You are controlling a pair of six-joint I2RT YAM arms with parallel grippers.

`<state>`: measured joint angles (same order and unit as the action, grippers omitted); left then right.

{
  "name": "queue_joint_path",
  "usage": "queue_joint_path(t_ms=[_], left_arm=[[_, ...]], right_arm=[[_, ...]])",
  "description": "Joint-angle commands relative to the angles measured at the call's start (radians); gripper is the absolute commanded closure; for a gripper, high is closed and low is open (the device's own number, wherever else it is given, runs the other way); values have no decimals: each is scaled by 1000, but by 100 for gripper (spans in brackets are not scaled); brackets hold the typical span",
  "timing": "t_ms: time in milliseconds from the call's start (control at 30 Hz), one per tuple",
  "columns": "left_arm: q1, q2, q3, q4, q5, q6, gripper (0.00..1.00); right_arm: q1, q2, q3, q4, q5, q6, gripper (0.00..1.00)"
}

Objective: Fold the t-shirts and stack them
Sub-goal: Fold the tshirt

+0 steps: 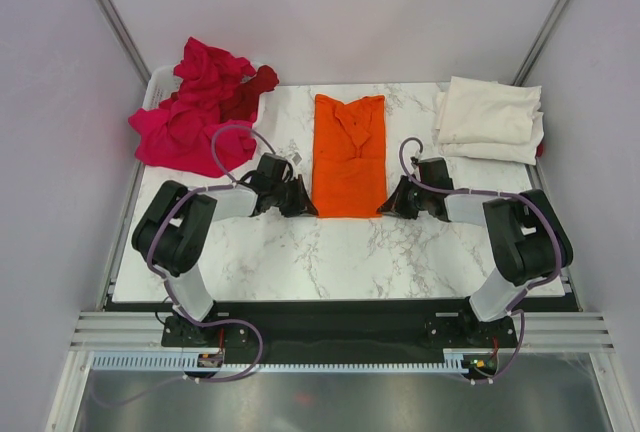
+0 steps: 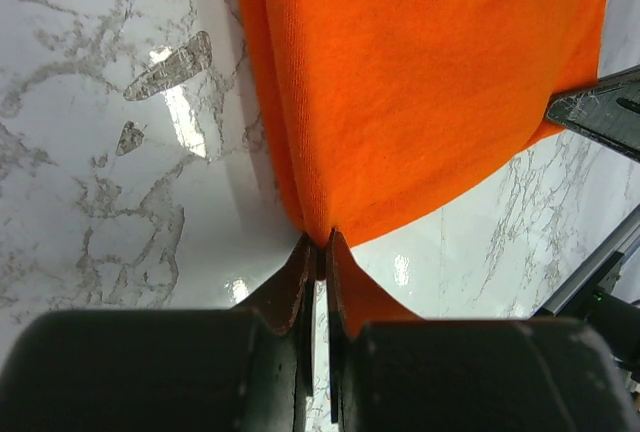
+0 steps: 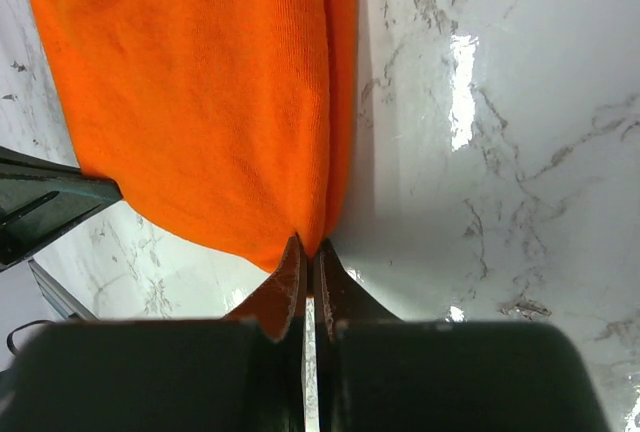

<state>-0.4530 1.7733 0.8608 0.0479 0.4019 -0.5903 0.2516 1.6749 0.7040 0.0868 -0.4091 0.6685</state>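
Note:
A bright orange t-shirt point(image 1: 348, 155) lies folded into a long strip in the middle of the marble table point(image 1: 330, 252). My left gripper point(image 1: 308, 208) is shut on its near left corner; in the left wrist view the fingertips pinch the orange t-shirt point(image 2: 420, 82) at its corner, the gripper point(image 2: 322, 244) tight on the cloth. My right gripper point(image 1: 386, 208) is shut on the near right corner, and the right wrist view shows the gripper point(image 3: 308, 248) pinching the orange t-shirt point(image 3: 200, 92). A folded cream-white t-shirt point(image 1: 490, 120) lies at the back right.
A heap of magenta-pink t-shirts point(image 1: 190, 117) with a dark red one point(image 1: 250, 92) sits at the back left, partly over a white bin rim point(image 1: 158, 80). Grey walls close in the table on three sides.

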Motion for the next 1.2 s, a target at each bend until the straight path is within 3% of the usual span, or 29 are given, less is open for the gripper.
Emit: queue_joint_path(t_ms=[0,400,600,767,800,867,1167], left_arm=[[-6,-67,-26,26,-11,-37,98],[-56,-400,-206,-75,-25,-75,98],[-113,-645,-328,-134,-15,-172,98],[-127,-814,-272,-206,-18,-187,98],[-128,-837,-220,-206,-18,-187,98],[-127,-833,-133,-428,-56,-142,98],[-84,-639,127,-503,-98,-33,98]], right_arm=[[5,5,-60,-128,75,-33,100],[75,-246,-190,-212,59,-20,100],[182,-532,-227,-379,121,60,100],[196,-746,-115,-591,216,98,100],[195,-756,-59,-636,228,97,100],[195,-747,27,-679,259,77,99],[186,-462,310,-705,355,-23,99]])
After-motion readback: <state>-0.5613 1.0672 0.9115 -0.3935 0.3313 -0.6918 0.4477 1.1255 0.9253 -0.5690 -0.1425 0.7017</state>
